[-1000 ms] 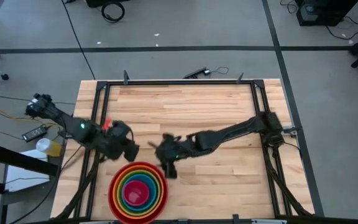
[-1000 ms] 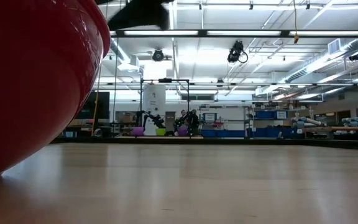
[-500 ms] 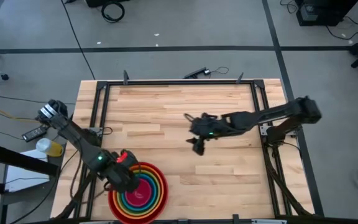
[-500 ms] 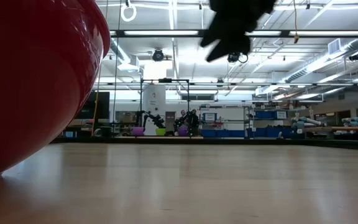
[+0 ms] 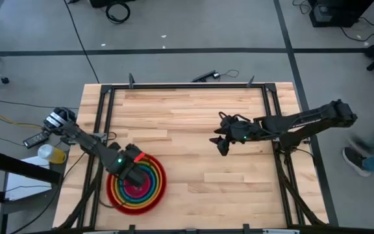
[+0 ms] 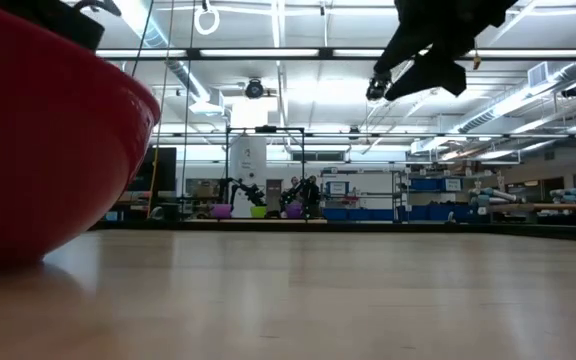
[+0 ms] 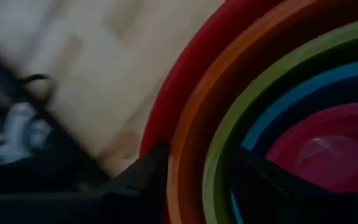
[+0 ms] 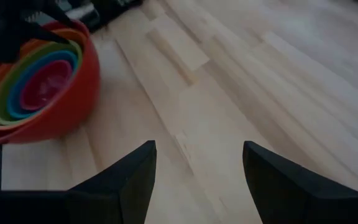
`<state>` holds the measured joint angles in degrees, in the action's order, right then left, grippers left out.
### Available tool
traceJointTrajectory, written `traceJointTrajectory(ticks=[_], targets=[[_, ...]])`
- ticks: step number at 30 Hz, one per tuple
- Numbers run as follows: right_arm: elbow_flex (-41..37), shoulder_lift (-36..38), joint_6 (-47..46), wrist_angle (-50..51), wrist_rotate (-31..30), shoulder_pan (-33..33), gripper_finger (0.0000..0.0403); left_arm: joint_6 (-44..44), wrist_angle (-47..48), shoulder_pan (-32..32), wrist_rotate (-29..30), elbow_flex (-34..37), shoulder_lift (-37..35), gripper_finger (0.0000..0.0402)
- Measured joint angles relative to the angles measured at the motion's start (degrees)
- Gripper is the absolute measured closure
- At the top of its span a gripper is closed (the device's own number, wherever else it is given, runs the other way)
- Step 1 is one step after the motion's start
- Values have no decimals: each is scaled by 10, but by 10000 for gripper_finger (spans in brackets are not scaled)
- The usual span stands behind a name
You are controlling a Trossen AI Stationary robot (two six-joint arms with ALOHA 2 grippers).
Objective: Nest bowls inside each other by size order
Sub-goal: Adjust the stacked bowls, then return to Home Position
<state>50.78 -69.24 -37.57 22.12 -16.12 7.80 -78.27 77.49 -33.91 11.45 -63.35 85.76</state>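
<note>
Bowls (image 5: 136, 182) all nested near-left on the table (image 5: 193, 117); left gripper (image 5: 127, 170) straddles the stack's rim, right gripper (image 5: 222, 144) hangs open mid-table.

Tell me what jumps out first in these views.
The nested bowls at the table's near left edge: red outermost, then orange, lime green, blue, with magenta-pink in the centre. The left gripper sits at the stack's rim, one finger each side of the orange bowl's wall, while the right gripper hangs open above bare wood mid-table.
</note>
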Motion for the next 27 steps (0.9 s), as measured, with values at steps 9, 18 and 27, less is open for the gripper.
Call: traceJointTrajectory(ticks=[9,18,27], targets=[[0,11,-28,16,20,5,163,17,-49,29,43,-5,-74,240],[0,10,79,-234,135,28,276,165,-207,59,271,-27,-195,266],[0,80,271,-273,181,18,388,524,-384,228,241,-26,-275,356]])
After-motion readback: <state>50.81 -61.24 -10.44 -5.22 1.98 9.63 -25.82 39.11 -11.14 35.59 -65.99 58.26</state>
